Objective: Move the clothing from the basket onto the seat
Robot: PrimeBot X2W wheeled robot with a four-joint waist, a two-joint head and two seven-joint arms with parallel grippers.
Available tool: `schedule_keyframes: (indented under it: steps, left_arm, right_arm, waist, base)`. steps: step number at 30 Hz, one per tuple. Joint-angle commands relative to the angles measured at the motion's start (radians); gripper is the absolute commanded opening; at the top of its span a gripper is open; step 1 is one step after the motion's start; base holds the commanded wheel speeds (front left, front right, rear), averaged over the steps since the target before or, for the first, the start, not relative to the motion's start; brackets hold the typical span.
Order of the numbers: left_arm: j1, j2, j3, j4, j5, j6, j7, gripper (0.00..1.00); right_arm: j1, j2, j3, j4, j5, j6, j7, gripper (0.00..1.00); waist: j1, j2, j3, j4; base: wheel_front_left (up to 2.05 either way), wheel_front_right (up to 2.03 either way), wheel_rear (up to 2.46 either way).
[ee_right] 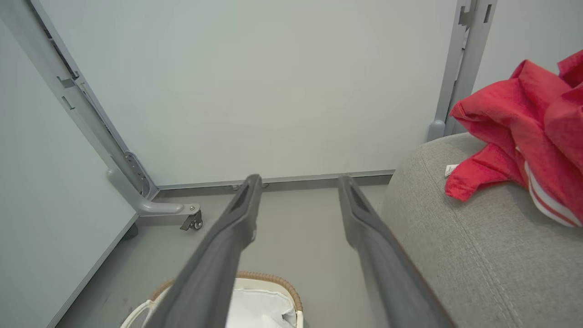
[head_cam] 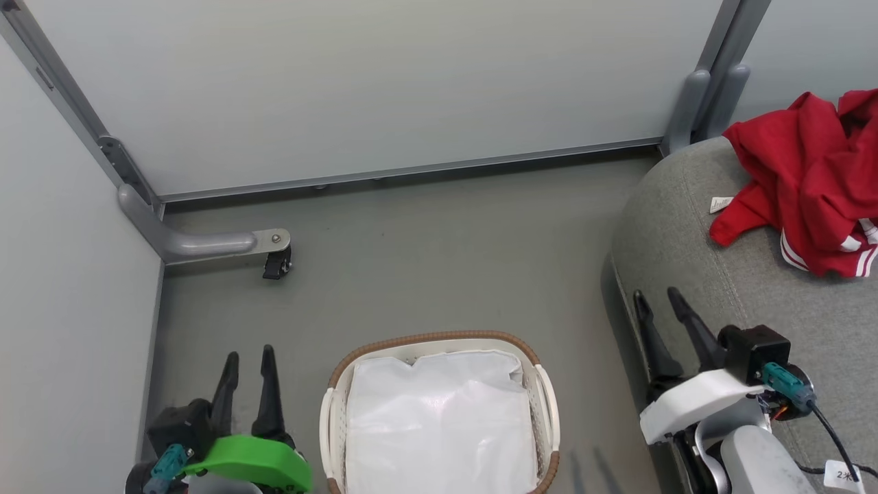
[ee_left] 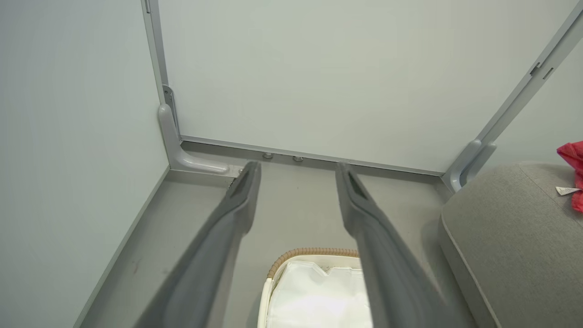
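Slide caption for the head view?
Red clothing lies on the grey seat; the basket holds just its white liner; left gripper and right gripper open, empty.

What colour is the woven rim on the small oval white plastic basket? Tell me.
Brown woven rim; clearest in the head view.

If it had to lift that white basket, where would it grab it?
Probably by the two side handles, one gripper each, coming down from above: the basket stands upright between the left gripper and right gripper, both open, and the handles stick out at its sides, clear of the liner.
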Motion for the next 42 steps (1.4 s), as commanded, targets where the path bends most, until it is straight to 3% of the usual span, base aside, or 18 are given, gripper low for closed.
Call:
schedule_keyframes:
  steps: [1,42]
  left_arm:
    - [0.001,0.0,0.0,0.007,0.0,0.0,0.0,0.0]
    - [-0.03,0.0,0.112,-0.03,-0.565,-0.048,0.171,0.0]
  right_arm:
    - [0.005,0.001,0.0,0.008,0.0,0.0,0.0,0.0]
    - [0.044,-0.001,-0.079,-0.042,0.625,0.0,0.171,0.0]
  waist:
    - [0.0001,0.0,0.0,0.0]
    - [0.0001,0.0,-0.018,0.013]
  base:
    - [0.0,0.0,0.0]
    - [0.0,0.0,0.0]
